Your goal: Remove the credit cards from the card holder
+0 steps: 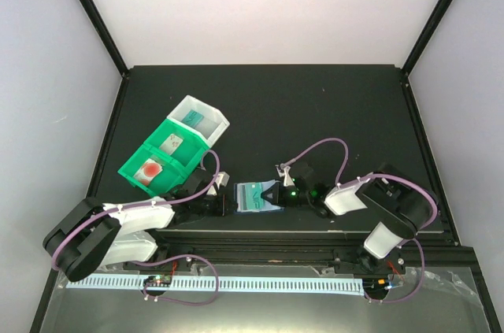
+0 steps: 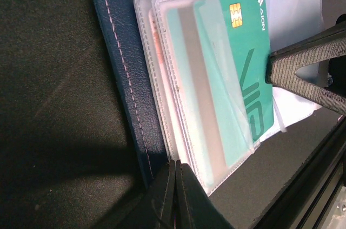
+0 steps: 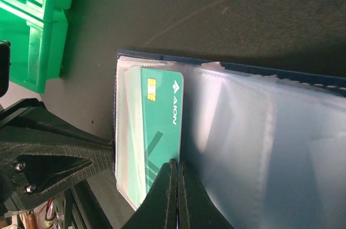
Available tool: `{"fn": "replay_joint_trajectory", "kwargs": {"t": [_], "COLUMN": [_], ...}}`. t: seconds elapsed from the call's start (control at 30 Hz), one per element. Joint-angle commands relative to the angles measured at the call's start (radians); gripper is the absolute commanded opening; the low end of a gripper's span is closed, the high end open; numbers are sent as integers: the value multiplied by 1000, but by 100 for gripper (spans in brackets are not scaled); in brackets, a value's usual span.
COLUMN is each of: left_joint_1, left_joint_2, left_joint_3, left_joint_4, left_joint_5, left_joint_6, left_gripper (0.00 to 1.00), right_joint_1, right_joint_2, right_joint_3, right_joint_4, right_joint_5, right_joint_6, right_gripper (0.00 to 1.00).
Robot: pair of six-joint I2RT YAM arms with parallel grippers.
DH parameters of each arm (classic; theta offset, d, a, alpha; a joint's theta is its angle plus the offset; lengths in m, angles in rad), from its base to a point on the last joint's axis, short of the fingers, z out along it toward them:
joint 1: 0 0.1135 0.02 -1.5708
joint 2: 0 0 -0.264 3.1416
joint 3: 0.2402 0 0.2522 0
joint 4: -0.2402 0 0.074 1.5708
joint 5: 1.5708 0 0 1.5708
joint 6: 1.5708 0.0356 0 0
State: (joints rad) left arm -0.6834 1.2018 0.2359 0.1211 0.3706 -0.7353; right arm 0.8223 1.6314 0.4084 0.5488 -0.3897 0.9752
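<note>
The right gripper [image 3: 174,172] has its fingers pressed together on the long edge of a green card [image 3: 160,123], which sticks partway out of the clear sleeves [image 3: 243,142]. The left gripper [image 2: 175,177] is also closed. It seems to pinch the bottom edge of the card holder [image 2: 121,72], though its tips hide the exact contact. The holder lies open and flat on the black table [image 1: 315,105], between the two grippers and near the front edge.

The card should be light, stiff and slick, so it ought to slide out if pulled straight along the pocket. The best hold is on its bare edge, away from the plastic. The sleeves look soft and floppy and the holder weighs little, so it would likely drag along unless pinned.

The left wrist view shows the navy cover with its stitching, and a faint orange tint behind the frosted plastic that may be another card. The right wrist view shows instead the fanned-out sleeves and the green bin [image 3: 38,28] beyond. All three views show both grippers together.
</note>
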Motion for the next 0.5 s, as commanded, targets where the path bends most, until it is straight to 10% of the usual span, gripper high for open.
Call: {"fn": "replay_joint_trajectory", "kwargs": {"t": [0.0,0.47], "left_joint_1": [-6,-5], "left_joint_2": [-1,-63], "left_joint_3": [6,54], "left_joint_4": [-49,-94], "left_joint_5": [-44,-30], "left_joint_6": [16,22], "left_gripper": [2,20], "right_joint_1": [-28,-60], "right_joint_2": [-19,-178], "right_joint_3": [-36,-30], "right_joint_4": [1,-160], "right_joint_5": [14,21], "right_joint_6": [-10,-125], "right_gripper": [1,1]}}
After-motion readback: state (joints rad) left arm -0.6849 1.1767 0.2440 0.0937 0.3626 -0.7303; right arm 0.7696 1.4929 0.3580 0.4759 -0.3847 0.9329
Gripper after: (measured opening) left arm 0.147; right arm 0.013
